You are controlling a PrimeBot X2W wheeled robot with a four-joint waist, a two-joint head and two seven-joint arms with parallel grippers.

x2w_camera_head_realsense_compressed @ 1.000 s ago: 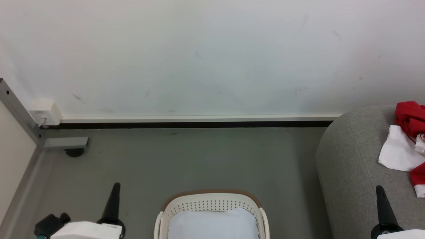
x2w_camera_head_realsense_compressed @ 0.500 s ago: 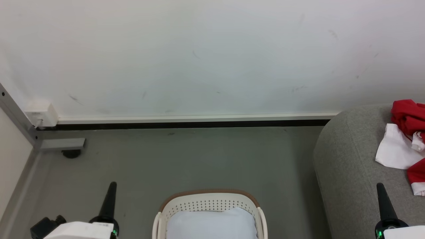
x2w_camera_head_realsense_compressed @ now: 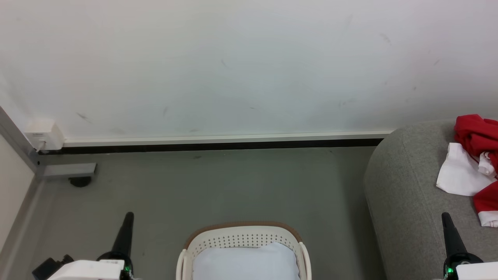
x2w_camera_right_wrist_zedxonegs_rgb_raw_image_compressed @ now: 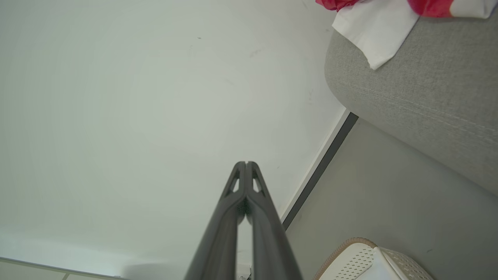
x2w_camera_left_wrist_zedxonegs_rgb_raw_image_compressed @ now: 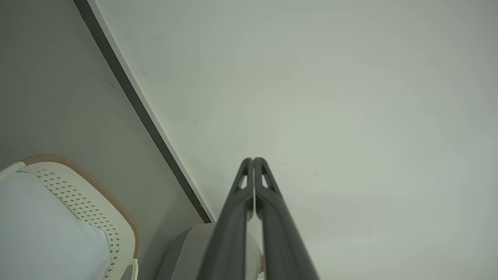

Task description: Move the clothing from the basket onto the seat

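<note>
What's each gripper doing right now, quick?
Left gripper: closed, holding nothing.
Right gripper: closed, holding nothing.

Head view looks forward-down at wall and floor. Wrist views face that wall from low. All share basket.

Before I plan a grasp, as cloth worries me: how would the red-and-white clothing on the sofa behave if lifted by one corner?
Probably floppy: the clothing lies crumpled in folds, so it would likely hang and unfold. Likely light: its white panel looks thin and lies flat on the seat. Pushed, it would probably bunch rather than slide.
</note>
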